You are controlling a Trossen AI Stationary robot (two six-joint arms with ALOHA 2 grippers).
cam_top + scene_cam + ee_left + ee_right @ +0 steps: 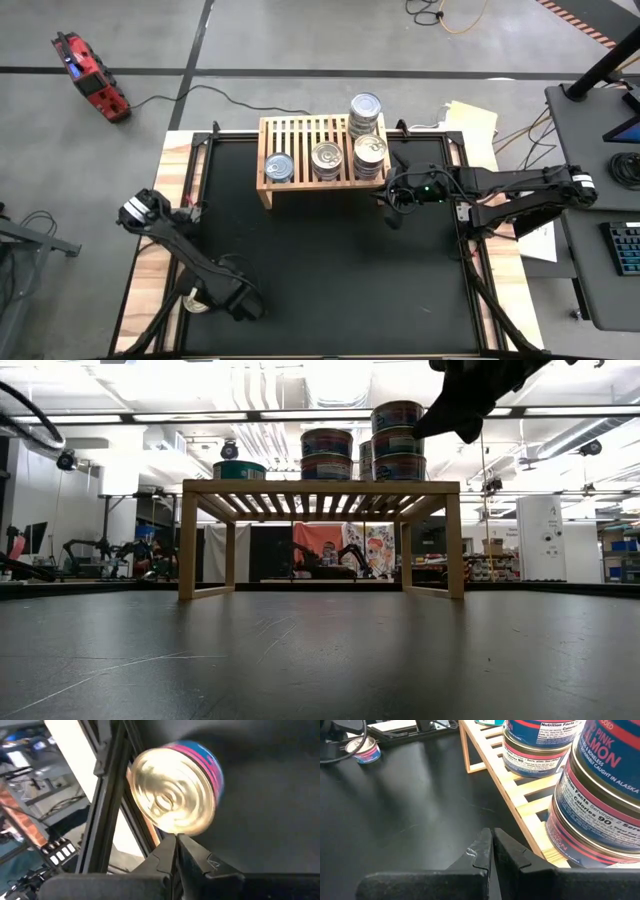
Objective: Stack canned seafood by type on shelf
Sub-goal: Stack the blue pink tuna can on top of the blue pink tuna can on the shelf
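Observation:
The light-wood shelf (310, 150) stands at the table's far middle. On it are a teal tin (279, 167), a silver-lidded stack of tins and two stacks of salmon tins (370, 155) (366, 110). One more tin (175, 790), gold-lidded with a pink and blue label, sits on the black mat at the near left edge (197, 300). My left gripper (176, 839) is shut, slanting down, its fingertips at that tin's rim. My right gripper (492, 840) is shut and hangs just in front of the shelf's right end (388, 197). My left gripper's shut fingertips (167, 842) stand right at the lower edge of the gold lid (172, 827), coming down at a slant. I cannot tell whether they touch the tin. Nothing is between the fingers.
A black frame rail (107, 795) runs close beside the loose tin along the table's left edge. The middle of the black mat (330, 260) is bare. In the low view the right arm (470, 400) hangs dark above the shelf's right stacks (398, 440).

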